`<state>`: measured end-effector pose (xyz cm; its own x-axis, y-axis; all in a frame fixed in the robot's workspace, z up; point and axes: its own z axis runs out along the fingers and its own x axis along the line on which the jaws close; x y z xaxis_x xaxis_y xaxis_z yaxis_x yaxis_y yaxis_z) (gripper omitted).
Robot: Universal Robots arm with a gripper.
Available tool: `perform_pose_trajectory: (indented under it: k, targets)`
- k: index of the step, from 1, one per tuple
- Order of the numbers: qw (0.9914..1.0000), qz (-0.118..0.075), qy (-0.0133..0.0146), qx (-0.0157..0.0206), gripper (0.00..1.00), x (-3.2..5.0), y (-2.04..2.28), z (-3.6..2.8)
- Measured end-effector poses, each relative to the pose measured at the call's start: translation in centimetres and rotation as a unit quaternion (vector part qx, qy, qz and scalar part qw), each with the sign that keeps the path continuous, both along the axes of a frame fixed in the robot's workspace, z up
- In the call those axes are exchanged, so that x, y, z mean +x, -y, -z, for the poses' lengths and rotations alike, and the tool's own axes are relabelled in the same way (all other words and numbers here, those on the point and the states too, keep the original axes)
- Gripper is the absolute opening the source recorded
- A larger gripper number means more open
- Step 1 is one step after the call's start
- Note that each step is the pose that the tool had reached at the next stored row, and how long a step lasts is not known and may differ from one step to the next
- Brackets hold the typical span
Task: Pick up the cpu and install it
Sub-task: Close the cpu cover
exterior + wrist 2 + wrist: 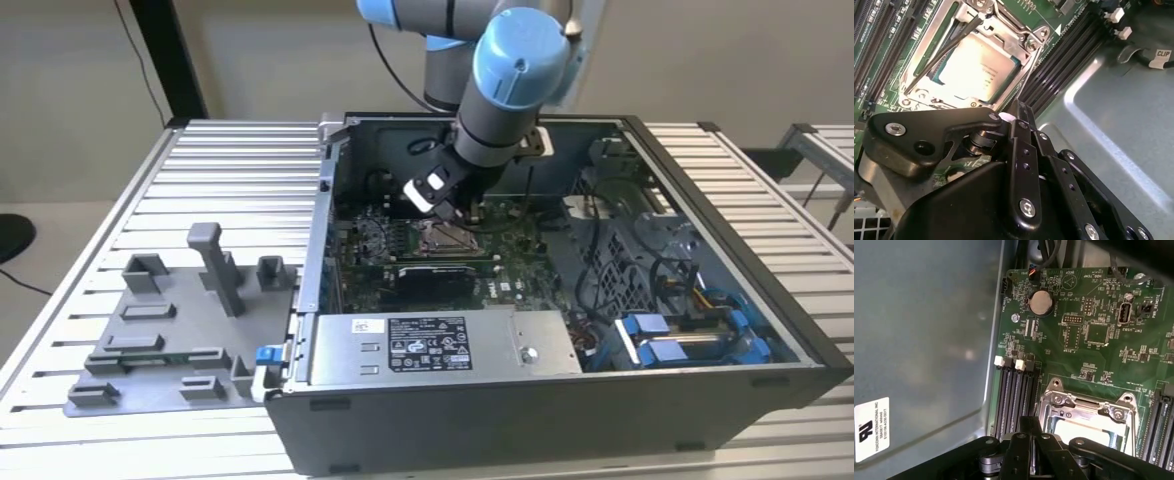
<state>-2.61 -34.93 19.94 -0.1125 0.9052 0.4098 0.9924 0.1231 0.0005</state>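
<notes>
Second wrist view: flat silvery square cpu (980, 66)

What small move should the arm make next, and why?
Probably a short, straight lift of the gripper. The cpu already lies flat inside the socket frame, apart from the gripper, which is shut on nothing and sits low beside it.

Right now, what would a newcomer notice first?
The blue-jointed arm reaching into the open computer case dominates the exterior view. In the second wrist view, the bright silvery cpu lies within the metal-framed socket, with the gripper close by.
</notes>
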Motion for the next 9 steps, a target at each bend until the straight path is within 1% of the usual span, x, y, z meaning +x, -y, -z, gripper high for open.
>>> perform_pose_trajectory:
  k: [9]
  targets:
    - [1.00000,0.000,0.0000,0.0000,0.00,0.38,-0.02,0.47]
